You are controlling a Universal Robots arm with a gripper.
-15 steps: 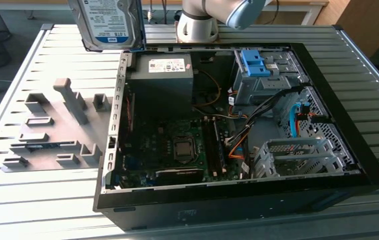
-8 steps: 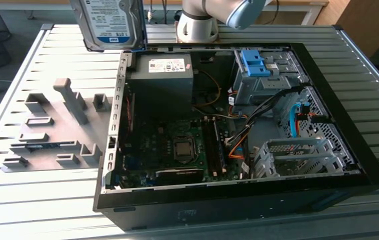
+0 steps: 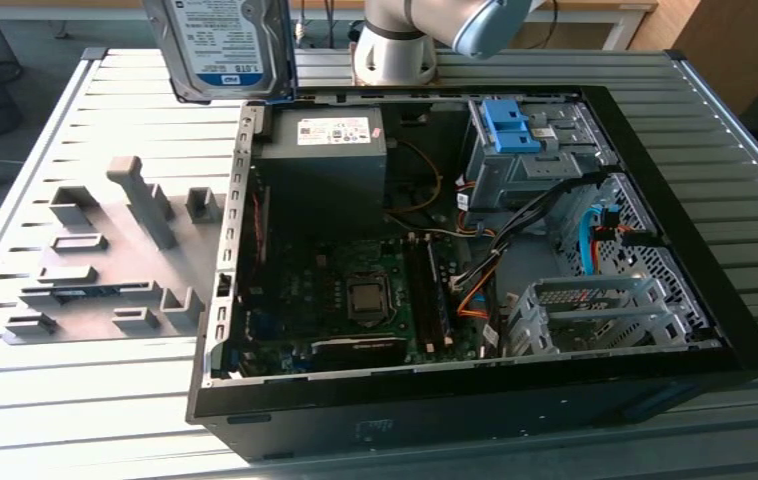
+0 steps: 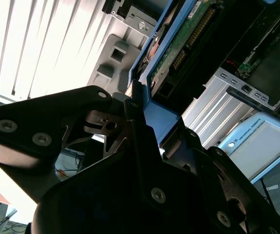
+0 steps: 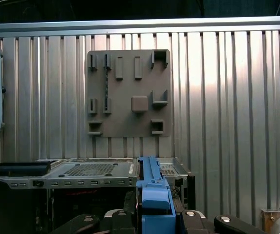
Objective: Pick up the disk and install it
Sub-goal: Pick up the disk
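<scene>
Clear air surrounds the raised tool [image 5: 154, 217] gripping the disk [image 3: 219, 45]; beneath it the case wall [image 3: 239, 200], power supply [image 3: 326, 165] and cables [image 3: 486, 270] obstruct, the fixture plate [image 3: 99, 250] flanking on the counter [image 3: 32, 400].

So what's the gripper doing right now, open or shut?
Gripper: shut on the disk, clamped on its blue bracket; the disk is held up, not yet in the computer case.

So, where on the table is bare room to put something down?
In the exterior view the table has bare slats between the grey plate and its near edge, and a strip on the exterior view's right of the case. Inside the case it is crowded: cables, board, cages. The gripper holds the disk aloft.
</scene>
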